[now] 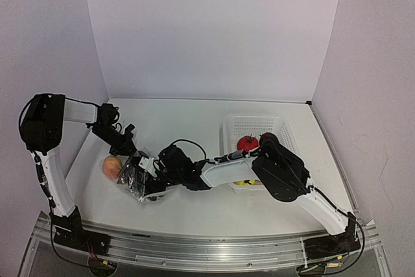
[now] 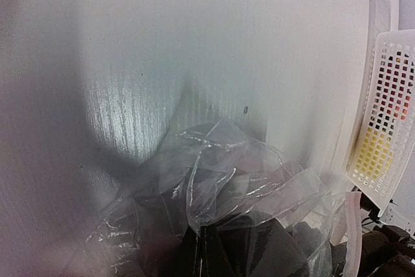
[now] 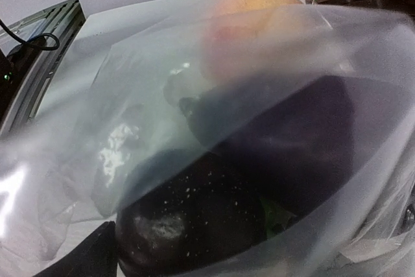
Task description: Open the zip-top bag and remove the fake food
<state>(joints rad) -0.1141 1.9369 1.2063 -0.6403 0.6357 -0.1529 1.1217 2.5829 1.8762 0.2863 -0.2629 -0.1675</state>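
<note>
Zip-top bag (image 1: 135, 178), clear crinkly plastic: we're watching it lying crumpled on the white table (image 1: 194, 215), left of centre.
Left gripper (image 1: 132, 152): it's sitting at the bag's far edge; jaws, shut.
Right gripper (image 1: 151, 176): it's lying buried in plastic; jaws hidden.
Progress: round red tomato (image 1: 247, 142) and yellow piece (image 1: 245, 183) are resting in the white mesh plastic basket (image 1: 233, 124); dark purple aubergine (image 3: 194, 225) and peach-pink fruit (image 1: 111, 165) are waiting at the bag.

White link shells w/ black joint housings (image 1: 280, 172) are seen on left arm (image 1: 55, 183) and right arm (image 1: 224, 172). Both left claw (image 1: 131, 150) and right claw (image 1: 150, 180) are black. Thin black cables (image 1: 189, 142) are looped nr wrists. Black bases (image 1: 68, 224) are bolted to metal rail (image 1: 214, 251).
</note>
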